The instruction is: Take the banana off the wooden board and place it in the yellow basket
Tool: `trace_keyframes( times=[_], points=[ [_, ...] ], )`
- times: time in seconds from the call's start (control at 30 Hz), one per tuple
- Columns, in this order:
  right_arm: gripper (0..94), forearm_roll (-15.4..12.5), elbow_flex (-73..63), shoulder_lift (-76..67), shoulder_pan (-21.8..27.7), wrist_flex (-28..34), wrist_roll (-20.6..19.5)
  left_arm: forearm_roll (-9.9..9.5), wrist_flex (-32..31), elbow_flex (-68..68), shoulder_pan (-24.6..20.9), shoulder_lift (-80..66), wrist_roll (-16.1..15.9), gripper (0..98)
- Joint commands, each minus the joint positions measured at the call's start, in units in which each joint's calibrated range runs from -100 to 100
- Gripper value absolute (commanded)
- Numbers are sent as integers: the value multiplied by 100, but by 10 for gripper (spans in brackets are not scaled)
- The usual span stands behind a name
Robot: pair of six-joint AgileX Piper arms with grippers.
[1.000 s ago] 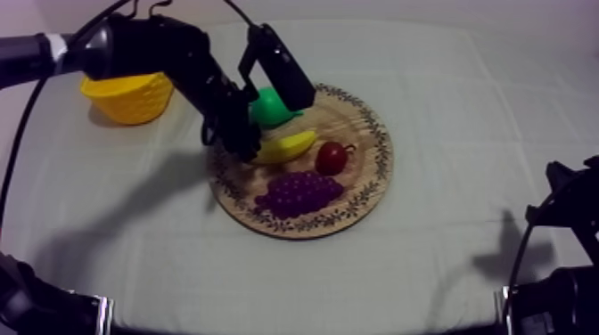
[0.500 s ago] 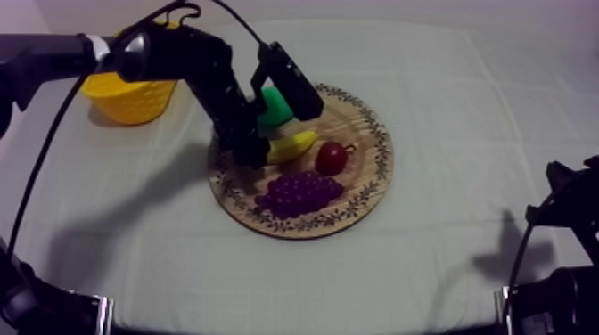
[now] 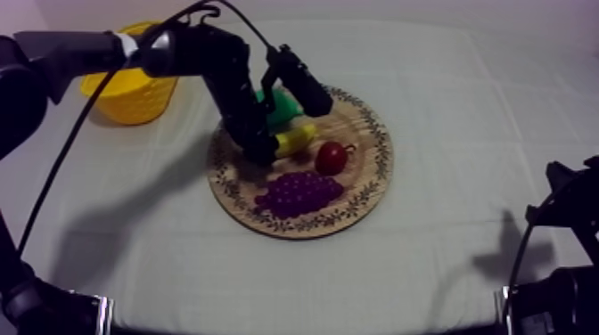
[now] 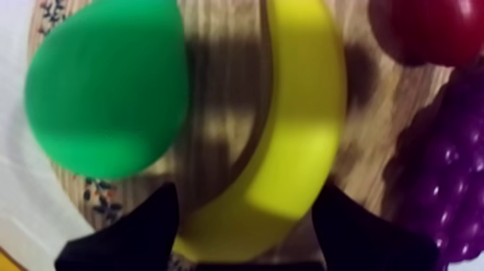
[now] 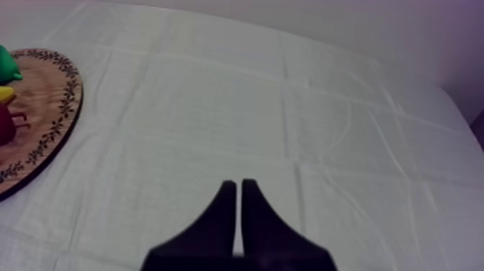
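My left pincer (image 4: 246, 193) is released, its black fingers spread at either side of the near end of the curved yellow toy banana (image 4: 295, 130). The banana lies on the round wooden board with a patterned rim (image 3: 367, 183), between the green toy pear (image 3: 282, 105) and the small red fruit (image 3: 331, 158). The yellow basket (image 3: 125, 93) stands apart from the board on the cloth-covered bench (image 3: 463, 116); my right pincer (image 5: 235, 187) is clenched on nothing over bare cloth.

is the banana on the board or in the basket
On the board: the banana lies on the wooden board, left gripper at it.
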Motion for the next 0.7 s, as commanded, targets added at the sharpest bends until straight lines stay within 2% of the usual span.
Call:
trace_keyframes(
  times=[0.0, 0.43, 0.6, 0.67],
  points=[
    [2, 2, -3, -2, 2, 0, -1, -20, 140, -197, 23, 121, 34, 674],
    [2, 2, -3, -2, 2, 0, -1, -46, 329, -481, 62, 335, 15, 638],
    [2, 2, -3, -2, 2, 0, -1, -52, 284, -462, 50, 339, 44, 551],
    [2, 2, -3, -2, 2, 0, -1, -57, 266, -456, 59, 340, 50, 488]
  ],
)
